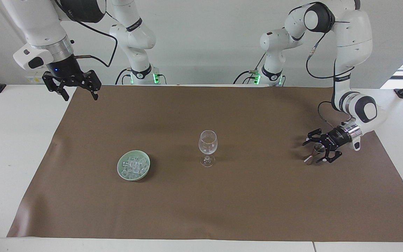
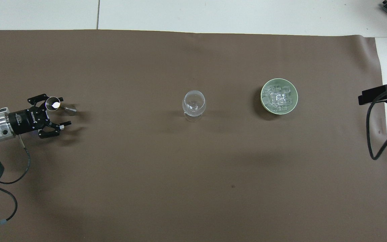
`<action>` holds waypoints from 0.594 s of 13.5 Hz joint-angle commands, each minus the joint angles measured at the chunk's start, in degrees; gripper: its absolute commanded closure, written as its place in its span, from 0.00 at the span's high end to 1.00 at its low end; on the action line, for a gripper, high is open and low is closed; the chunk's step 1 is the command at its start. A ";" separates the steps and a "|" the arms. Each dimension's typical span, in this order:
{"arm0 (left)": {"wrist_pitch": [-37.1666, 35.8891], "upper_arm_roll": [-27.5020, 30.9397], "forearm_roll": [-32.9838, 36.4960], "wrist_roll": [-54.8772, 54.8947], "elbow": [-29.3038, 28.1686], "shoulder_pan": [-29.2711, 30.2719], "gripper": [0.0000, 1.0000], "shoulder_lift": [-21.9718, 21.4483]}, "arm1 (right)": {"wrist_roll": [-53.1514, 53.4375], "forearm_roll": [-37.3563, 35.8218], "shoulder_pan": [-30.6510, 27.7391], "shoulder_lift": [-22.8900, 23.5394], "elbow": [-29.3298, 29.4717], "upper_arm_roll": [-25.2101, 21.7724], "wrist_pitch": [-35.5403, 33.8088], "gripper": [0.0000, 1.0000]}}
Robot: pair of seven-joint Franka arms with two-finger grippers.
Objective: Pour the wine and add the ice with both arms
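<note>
Brown mat [image 1: 222,203] spread over a white table [image 1: 9,147], three things lined up across the middle of it.

Dead centre: an upright wine glass [image 1: 207,147], looks pretty much empty, maybe a little something clear sitting in the bowl, hard to say. Same glass from above [image 2: 194,105].

Toward the right arm's end of the table: a pale green dish [image 1: 133,165] with the ice [image 1: 133,166] heaped inside it, small clear cubes all piled together. From overhead, same heap of ice [image 2: 278,97] inside the dish [image 2: 262,101]. Well apart from the glass, nothing touching it.

Toward the left arm's end: a little metal jigger [image 1: 314,153], hourglass-shaped, standing on the mat. Shiny open top nicely visible from above [image 2: 56,104].

Left gripper [image 1: 316,151] down low at the jigger, lying nearly horizontal, claw spread wide open with one finger on each side of the jigger. Not squeezing it, clear gap visible only on the side nearer the robots. From overhead [image 2: 61,112] the jigger's top sits right up against the finger farther from the robots, can't really tell if it's touching.

Right gripper [image 1: 79,95] hanging up in the air over the mat's side edge, out past the ice dish, pointing down, claw open too, holding nothing. Just waiting there. Barely in the overhead shot, only a dark bit at the edge.
</note>
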 commanded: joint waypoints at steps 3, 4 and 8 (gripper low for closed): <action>1.88 0.29 -1.51 0.97 -2.72 -0.86 0.92 -1.90 | -1.19 0.81 -0.38 -0.55 -0.72 0.16 -0.31 1.00; 1.88 0.29 -1.51 0.97 -2.72 -0.86 0.89 -1.98 | -1.19 0.81 -0.38 -0.55 -0.72 0.16 -0.31 1.00; 1.88 0.29 -1.51 0.80 -2.46 -0.77 0.78 -1.98 | -1.19 0.81 -0.38 -0.55 -0.72 0.16 -0.32 1.00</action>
